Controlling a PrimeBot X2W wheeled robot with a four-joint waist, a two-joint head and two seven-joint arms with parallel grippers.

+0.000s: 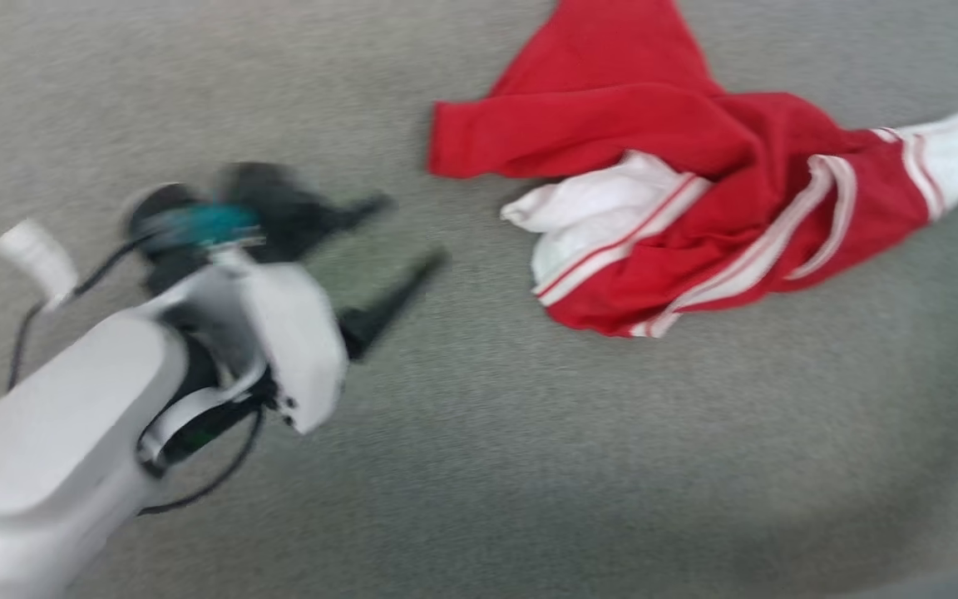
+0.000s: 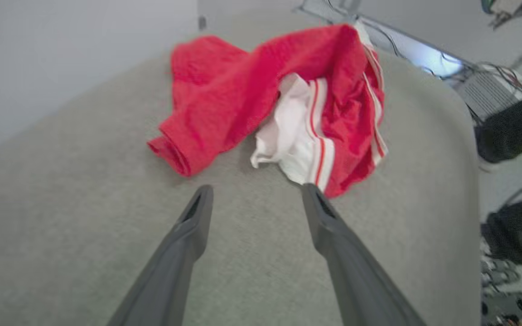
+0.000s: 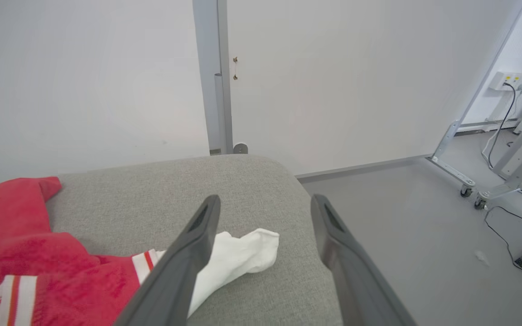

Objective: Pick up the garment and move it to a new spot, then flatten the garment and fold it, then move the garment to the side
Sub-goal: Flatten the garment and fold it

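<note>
garment (image 1: 654, 125) is a crumpled heap on the grey padded surface (image 1: 529, 466), upper right in the head view, which is blurred. Red fabric, white sleeve ends, double white stripe trim. One white sleeve end (image 3: 243, 251) sticks out flat near the surface edge. left gripper (image 1: 412, 231): fingers spread, empty, near the heap, apart from it. right gripper (image 3: 264, 199): fingers spread, one overlapping that sleeve end, contact unclear.

I see the red garment (image 1: 670, 125) lying crumpled on the grey padded surface (image 1: 529, 457). Its white, striped sleeve ends stick out.
</note>
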